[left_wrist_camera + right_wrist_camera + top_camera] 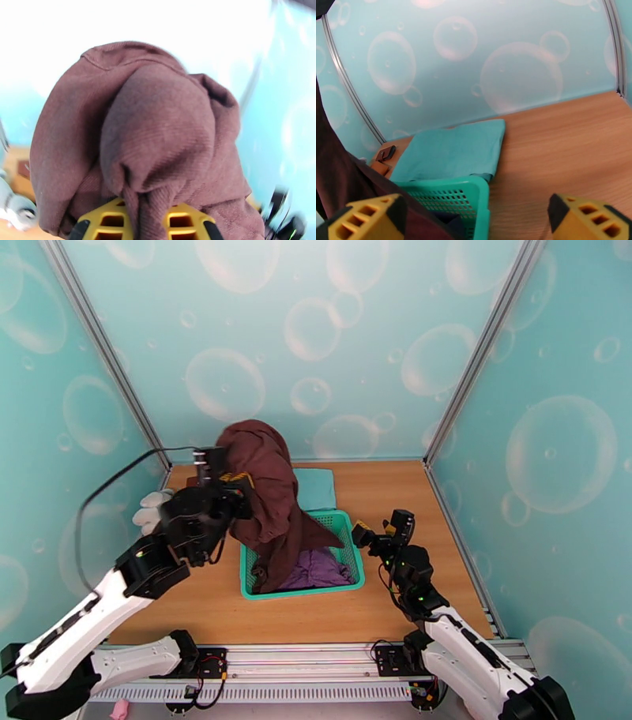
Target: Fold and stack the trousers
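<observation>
- Top external view: trousers [265, 477] held up in a bunch over the counter [411, 508], toward 11 o'clock from centre. The lower part trails down into the green basket [354, 554].
- Key relation: the cloth hangs from the left jaws. Its long axis runs 12 to 6 o'clock in this view, with the bundled top at the jaws and the tail inside the basket on its 9 o'clock side.
- Left jaws clenched on the trousers. In the left wrist view a gathered fold is pinched between the two yellow fingers [104, 221], and the rest balloons up toward 12 o'clock.
- Right jaws released, nothing between them. In the right wrist view the fingers stand wide apart with the basket rim in the gap.
- The right jaws sit just off the basket's 3 o'clock rim. The trousers lie at 9 o'clock from them, across the basket.
- Left arm [146, 568] is nearer and has the cloth. Right arm [415, 575] is free, and by my reading best placed to take the hanging lower end.
- Look: plain dark brown, soft, matte, with a fine ribbed weave up close and one seam line near the top. Crumpled; cannot tell which end is held.
- Around: purple garment [316, 568] in the basket beneath the tail. Light teal cloth [316, 486] lies flat on the counter at the basket's 12 o'clock rim.
- Judgement: fold not yet begun. The tail must clear the basket before spreading.
</observation>
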You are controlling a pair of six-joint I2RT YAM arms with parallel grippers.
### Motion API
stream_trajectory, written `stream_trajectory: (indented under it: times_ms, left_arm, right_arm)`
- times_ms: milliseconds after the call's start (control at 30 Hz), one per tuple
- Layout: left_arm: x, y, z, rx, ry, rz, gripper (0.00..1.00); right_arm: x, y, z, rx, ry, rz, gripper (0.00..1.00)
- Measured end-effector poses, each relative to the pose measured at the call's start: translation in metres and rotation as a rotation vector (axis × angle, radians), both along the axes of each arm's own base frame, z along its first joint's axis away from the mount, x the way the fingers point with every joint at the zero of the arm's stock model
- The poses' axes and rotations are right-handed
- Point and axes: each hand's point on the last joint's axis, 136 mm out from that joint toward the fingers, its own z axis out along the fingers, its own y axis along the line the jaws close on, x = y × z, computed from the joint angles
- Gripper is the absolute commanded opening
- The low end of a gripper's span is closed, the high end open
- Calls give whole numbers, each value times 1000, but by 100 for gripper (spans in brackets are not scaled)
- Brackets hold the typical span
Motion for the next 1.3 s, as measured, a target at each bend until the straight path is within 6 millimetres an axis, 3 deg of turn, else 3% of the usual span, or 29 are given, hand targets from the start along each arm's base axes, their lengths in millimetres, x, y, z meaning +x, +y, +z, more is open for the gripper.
stream_trajectory:
  times_ms: [167,267,367,500,667,800,900,1067,1167,1300]
  left_arm:
    - [-51,92,78,-211,-245,157,0]
    - [-77,136,109,-313,-344,244,0]
    - [-92,158,131,-371,-396,284,0]
    - [-93,158,137,-373,-407,273,0]
    - [-77,129,134,-306,-384,215,0]
    - [-73,124,132,-281,-377,216,0]
    - [-79,133,133,-281,-384,233,0]
    - [-97,157,134,-328,-412,250,0]
    - [-104,168,127,-346,-417,265,0]
    - [-105,174,115,-334,-407,299,0]
  right_arm:
    - [-6,31,-6,-49,-2,96,99]
    - [-12,55,-15,-108,8,166,99]
    - [-21,81,-18,-164,0,243,99]
    - [-32,117,-11,-216,-24,323,98]
    - [-37,172,6,-255,0,364,92]
    - [-40,224,13,-289,49,360,91]
    - [-47,266,1,-345,94,372,89]
    - [-43,325,-36,-468,194,341,87]
    - [-43,346,-57,-543,234,299,87]
    - [-50,358,-78,-595,282,274,85]
